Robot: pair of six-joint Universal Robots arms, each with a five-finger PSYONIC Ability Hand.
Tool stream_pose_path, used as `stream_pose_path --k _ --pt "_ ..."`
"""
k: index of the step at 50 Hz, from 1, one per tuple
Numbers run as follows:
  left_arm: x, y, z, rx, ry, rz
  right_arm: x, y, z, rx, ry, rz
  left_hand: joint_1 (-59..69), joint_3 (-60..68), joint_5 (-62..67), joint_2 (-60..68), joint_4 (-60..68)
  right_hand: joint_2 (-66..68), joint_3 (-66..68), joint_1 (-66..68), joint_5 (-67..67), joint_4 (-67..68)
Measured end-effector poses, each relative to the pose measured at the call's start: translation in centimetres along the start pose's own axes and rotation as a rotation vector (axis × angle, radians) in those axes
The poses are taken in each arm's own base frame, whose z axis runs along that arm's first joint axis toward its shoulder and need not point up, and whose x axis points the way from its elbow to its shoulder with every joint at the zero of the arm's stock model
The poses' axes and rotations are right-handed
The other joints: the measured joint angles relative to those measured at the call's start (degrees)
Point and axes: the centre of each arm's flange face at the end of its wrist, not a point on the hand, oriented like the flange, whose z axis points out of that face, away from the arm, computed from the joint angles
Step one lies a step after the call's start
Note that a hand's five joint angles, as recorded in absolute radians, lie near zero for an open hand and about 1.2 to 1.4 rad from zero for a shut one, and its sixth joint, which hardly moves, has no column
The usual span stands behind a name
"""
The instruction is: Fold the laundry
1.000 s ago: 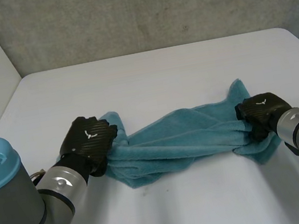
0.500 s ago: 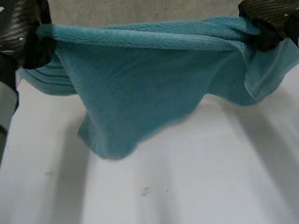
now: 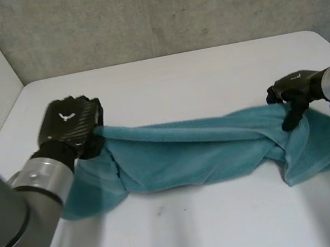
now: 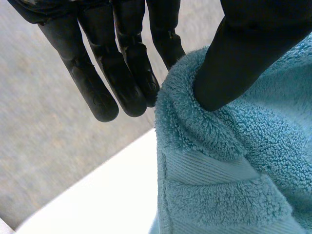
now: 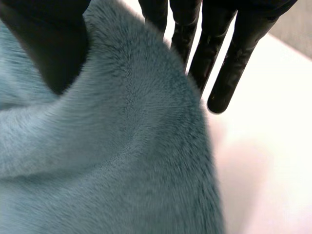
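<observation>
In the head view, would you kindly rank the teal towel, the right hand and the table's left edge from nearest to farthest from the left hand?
1. The teal towel: its left end is pinched in the left hand.
2. The table's left edge: just outboard of that hand.
3. The right hand: across the table, pinching the towel's other end.

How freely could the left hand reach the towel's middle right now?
Probably not yet: the path is clear, but the left hand pinches an end of the towel and must let go first.
</observation>
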Motion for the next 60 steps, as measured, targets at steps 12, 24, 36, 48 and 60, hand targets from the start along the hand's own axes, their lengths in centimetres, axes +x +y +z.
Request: stream_pose_path --k 12,24,36,48,60 --pt "-0.8 2.2 4.6 -0.022 -0.032 0.0 -1.0 -1.5 0.7 0.079 0.148 0.068 0.0 0.0 0.0 0.01 0.0 -30.98 -32.31 -26.01 -32.17 -31.48" --pt "-1.9 3.2 5.4 -0.033 -0.062 -0.004 -5.2 1.6 -5.8 0.234 0.201 0.112 0.0 0.0 0.0 0.02 0.01 -30.97 -32.22 -26.01 -32.17 -31.48" --pt "-1.8 3.5 5.3 -0.044 -0.059 -0.006 -8.3 6.8 -6.5 0.233 0.197 0.193 0.0 0.0 0.0 0.04 0.0 -30.95 -32.19 -26.01 -32.08 -31.48" --pt "-1.7 4.1 5.6 -0.056 -0.056 -0.005 -6.7 6.2 -3.1 0.319 0.238 0.156 0.01 0.0 0.0 0.05 0.01 21.77 21.02 17.28 18.67 21.12" --pt "-3.3 0.4 10.9 0.122 -0.11 0.055 0.3 -5.8 -2.2 0.597 0.468 -0.127 0.0 0.03 0.0 0.07 0.01 22.31 22.06 17.28 19.61 22.26"
